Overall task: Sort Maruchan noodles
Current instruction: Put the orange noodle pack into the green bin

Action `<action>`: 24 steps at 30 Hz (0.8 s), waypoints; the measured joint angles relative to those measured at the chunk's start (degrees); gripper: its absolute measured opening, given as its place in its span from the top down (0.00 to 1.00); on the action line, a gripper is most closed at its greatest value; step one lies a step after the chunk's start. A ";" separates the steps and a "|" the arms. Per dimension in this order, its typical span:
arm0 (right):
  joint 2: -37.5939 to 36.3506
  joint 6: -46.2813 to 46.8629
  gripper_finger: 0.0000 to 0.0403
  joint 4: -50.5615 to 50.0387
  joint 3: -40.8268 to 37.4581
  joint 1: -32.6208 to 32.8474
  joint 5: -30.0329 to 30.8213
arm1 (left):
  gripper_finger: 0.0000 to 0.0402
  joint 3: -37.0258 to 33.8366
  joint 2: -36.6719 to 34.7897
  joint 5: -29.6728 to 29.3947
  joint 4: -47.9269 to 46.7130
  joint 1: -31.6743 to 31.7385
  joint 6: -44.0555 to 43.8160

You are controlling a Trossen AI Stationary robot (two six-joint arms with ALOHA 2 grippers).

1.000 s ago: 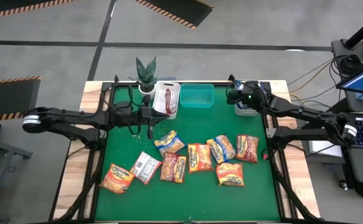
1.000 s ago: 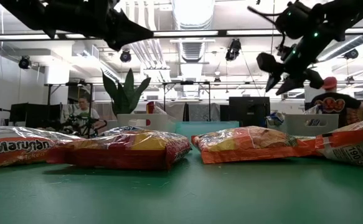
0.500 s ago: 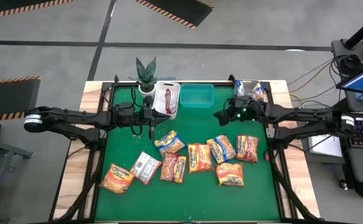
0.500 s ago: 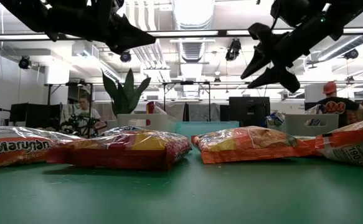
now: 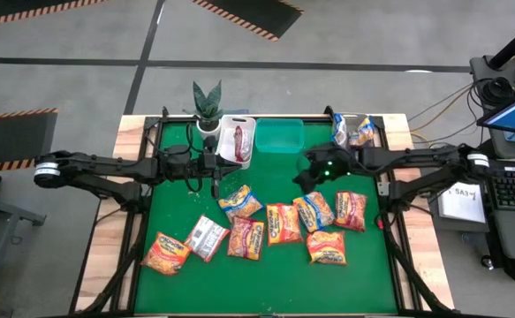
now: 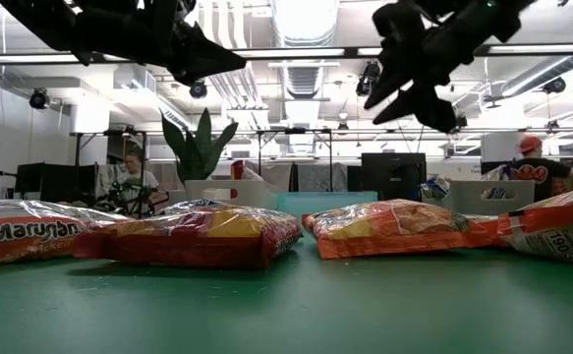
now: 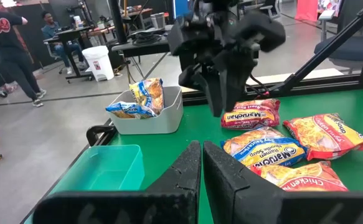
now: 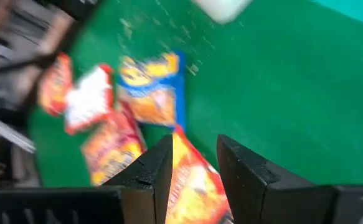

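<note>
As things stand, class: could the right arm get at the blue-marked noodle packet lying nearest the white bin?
Probably yes. The right gripper, fingers apart, hangs above bare mat beside the blue-marked packet, with nothing lying between them. The left gripper hovers close by that packet, so the two arms could crowd each other.

Noodle packets [image 6: 202,236] line the mat [image 6: 286,305]; right hand [image 6: 414,84] seemingly open above.

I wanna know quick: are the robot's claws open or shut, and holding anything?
Left gripper: shut, holding nothing.
Right gripper: open, holding nothing.
</note>
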 joint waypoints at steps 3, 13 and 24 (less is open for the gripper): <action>3.53 -1.63 0.72 -7.68 3.92 -0.04 0.21 | 1.00 0.00 0.00 0.00 -0.02 0.00 0.00; 13.64 -8.13 0.58 -17.73 11.87 0.17 -4.87 | 1.00 0.00 0.00 0.00 -1.03 0.00 -0.17; 19.04 -28.29 0.37 -13.35 10.41 1.85 -8.41 | 1.00 0.02 0.00 0.02 -1.92 -0.06 -1.94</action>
